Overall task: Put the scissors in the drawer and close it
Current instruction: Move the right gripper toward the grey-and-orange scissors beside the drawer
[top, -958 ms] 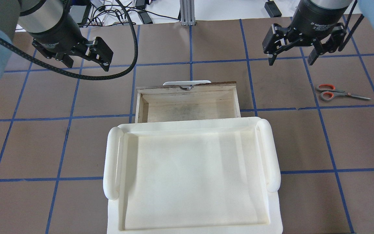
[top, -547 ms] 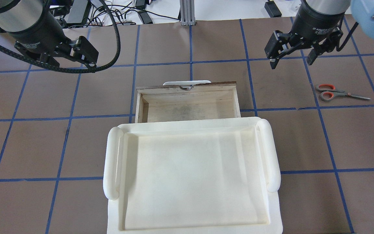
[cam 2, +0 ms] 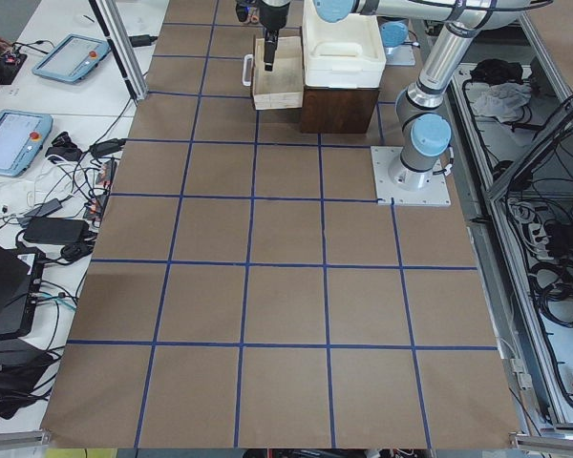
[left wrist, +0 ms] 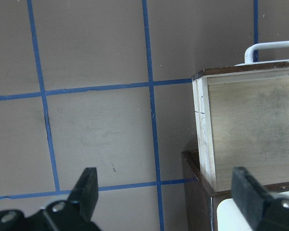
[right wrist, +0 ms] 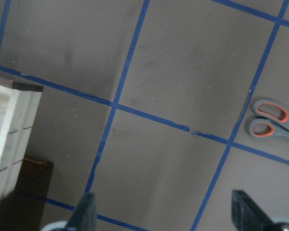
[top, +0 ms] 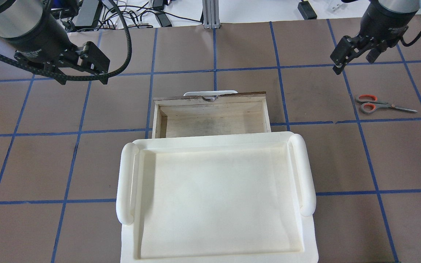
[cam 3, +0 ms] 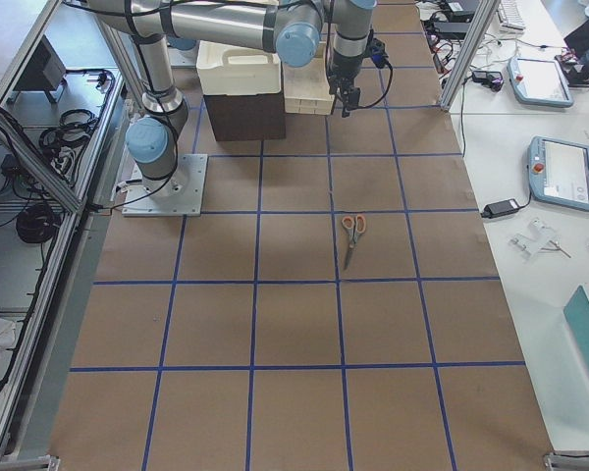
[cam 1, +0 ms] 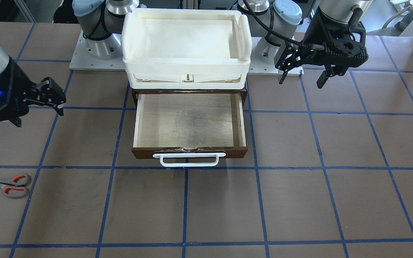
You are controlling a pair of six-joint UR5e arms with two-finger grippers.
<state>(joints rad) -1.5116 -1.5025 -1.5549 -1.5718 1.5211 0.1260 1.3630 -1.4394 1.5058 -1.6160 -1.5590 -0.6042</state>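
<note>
Scissors [top: 383,105] lie flat on the desk [top: 316,157], well to the robot's right of the open drawer [top: 214,122]. We judge them light, stiff, thin, prob. slippery; pinch near the pivot. Left end effector [cam 1: 300,81] & right end effector [top: 355,62] both spread, empty.

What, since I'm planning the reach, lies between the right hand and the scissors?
Nothing: in the overhead view, only bare taped table separates the right hand from the scissors.
</note>
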